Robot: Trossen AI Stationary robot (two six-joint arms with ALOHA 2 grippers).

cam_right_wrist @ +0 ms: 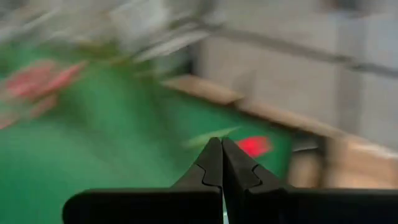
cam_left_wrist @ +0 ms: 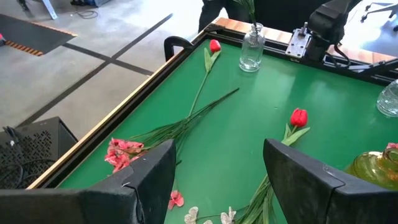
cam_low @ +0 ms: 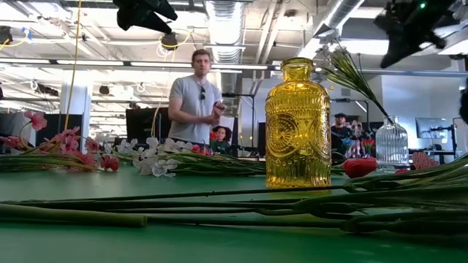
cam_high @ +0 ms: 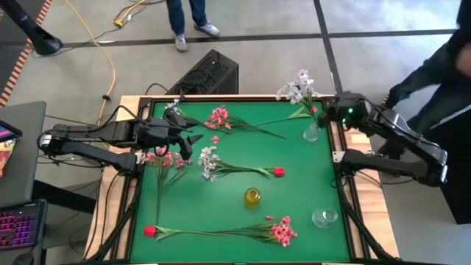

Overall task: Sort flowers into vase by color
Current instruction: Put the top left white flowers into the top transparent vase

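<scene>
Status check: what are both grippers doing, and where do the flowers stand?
Left gripper open, empty, above pink spray. Right gripper shut, empty, by clear vase holding white spray. Yellow vase empty; nothing blocking.

We see the right gripper (cam_right_wrist: pixel 221 163) with its two dark fingers (cam_right_wrist: pixel 205 167) pressed tip to tip, nothing between them. Just beyond the fingertips lies a red bud (cam_right_wrist: pixel 254 146) on the green table surface (cam_right_wrist: pixel 112 155), with a pale green leaf or stem (cam_right_wrist: pixel 208 138) beside it. Well away from the gripper on the green we note blurred pink blossoms (cam_right_wrist: pixel 43 84). A wooden table edge (cam_right_wrist: pixel 211 90) runs past the bud; beyond it, grey floor (cam_right_wrist: pixel 280 62)
</scene>
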